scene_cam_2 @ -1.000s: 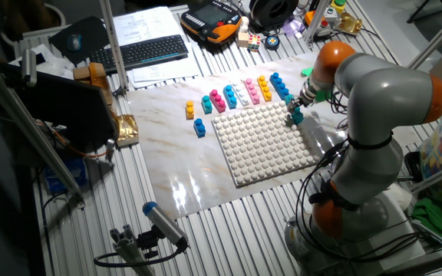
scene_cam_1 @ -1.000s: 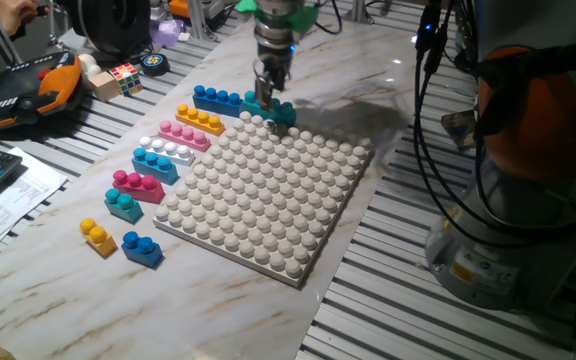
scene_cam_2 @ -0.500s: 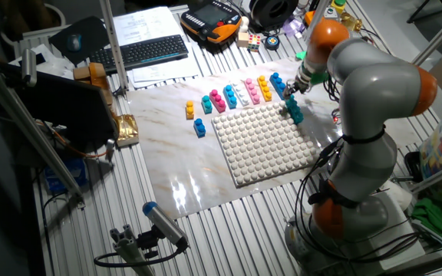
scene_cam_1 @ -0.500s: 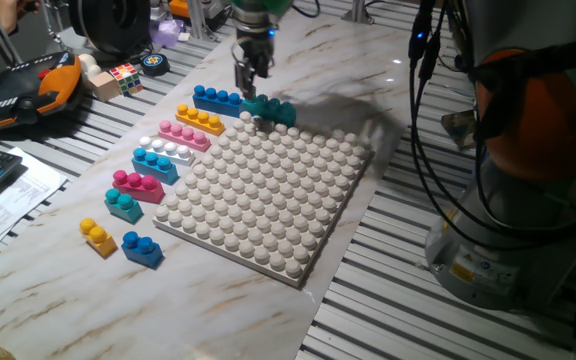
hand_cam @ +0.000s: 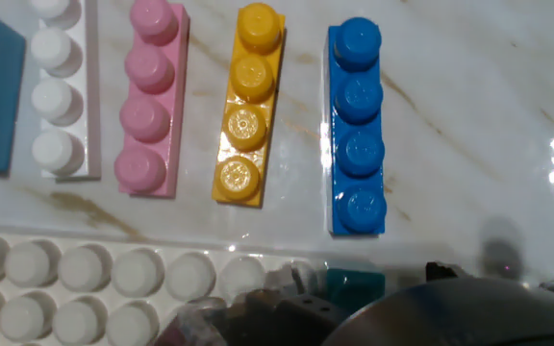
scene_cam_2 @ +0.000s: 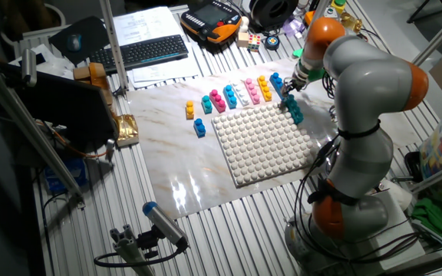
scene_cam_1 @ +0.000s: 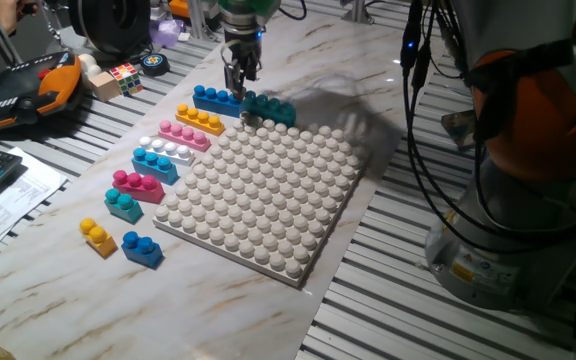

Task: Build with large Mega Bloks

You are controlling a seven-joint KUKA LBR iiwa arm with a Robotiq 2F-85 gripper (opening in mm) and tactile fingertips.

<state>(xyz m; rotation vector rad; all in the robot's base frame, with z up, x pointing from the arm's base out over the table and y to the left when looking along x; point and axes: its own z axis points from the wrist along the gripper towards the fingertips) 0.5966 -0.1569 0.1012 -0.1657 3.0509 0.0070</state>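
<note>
While the teal brick [scene_cam_1: 269, 108] sits on the baseplate's [scene_cam_1: 268, 190] corner just beside it, the gripper [scene_cam_1: 240, 78] is low by that brick's end, apparently empty; jaw opening unclear. Next: stay low by the teal brick.

Bright overhead light, glare on the marble table [hand_cam: 508, 106], blurred dark foreground in hand view

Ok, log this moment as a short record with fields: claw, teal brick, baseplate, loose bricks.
claw: at the baseplate's corner beside the teal brick; open or shut cannot be told
teal brick: on the baseplate's far edge, not held
baseplate: white, studded, otherwise bare
loose bricks: row left of the baseplate, including yellow, pink, white
</note>
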